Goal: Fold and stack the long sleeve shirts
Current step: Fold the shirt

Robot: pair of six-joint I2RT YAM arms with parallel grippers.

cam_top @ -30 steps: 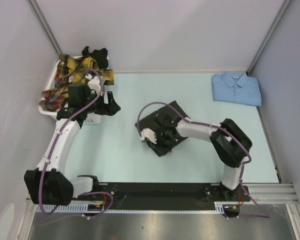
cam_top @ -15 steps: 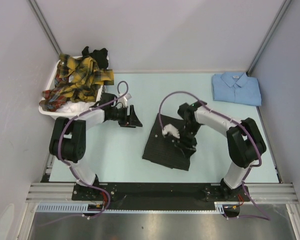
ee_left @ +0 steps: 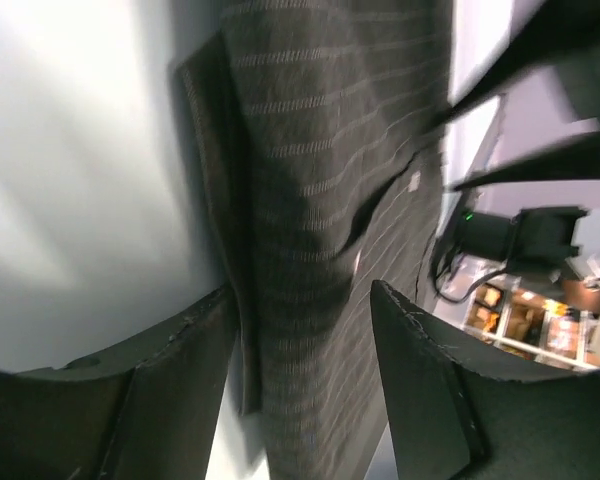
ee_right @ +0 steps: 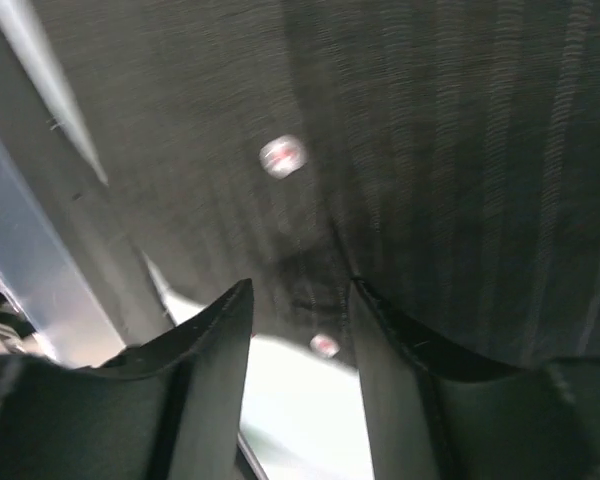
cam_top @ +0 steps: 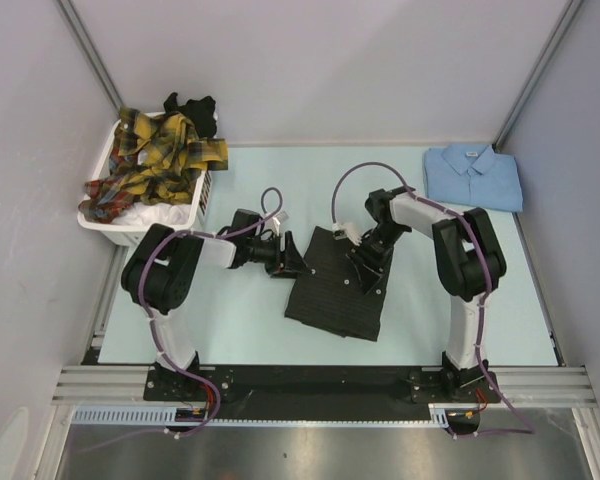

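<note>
The charcoal pinstriped shirt (cam_top: 332, 295) lies folded flat at mid-table. My left gripper (cam_top: 291, 266) reaches low along the table to its upper left edge. In the left wrist view the jaws (ee_left: 302, 302) stand apart with the shirt's folded edge (ee_left: 320, 150) between them, gaps on both sides. My right gripper (cam_top: 364, 270) points down on the shirt's upper right part. Its jaws (ee_right: 300, 298) are open over the dark cloth (ee_right: 430, 150), with a pale button (ee_right: 323, 345) and bare table between them. A folded light blue shirt (cam_top: 473, 177) rests at the back right.
A white laundry basket (cam_top: 140, 222) at the back left holds yellow-red plaid shirts (cam_top: 155, 162) and a black garment (cam_top: 192, 106). Grey walls close in the table on three sides. Both arms' cables loop above the dark shirt.
The left arm swung from the basket down to the dark shirt's left edge, its jaws narrowing. The right gripper opened and shifted to the shirt's upper right; the shirt now lies flatter.
</note>
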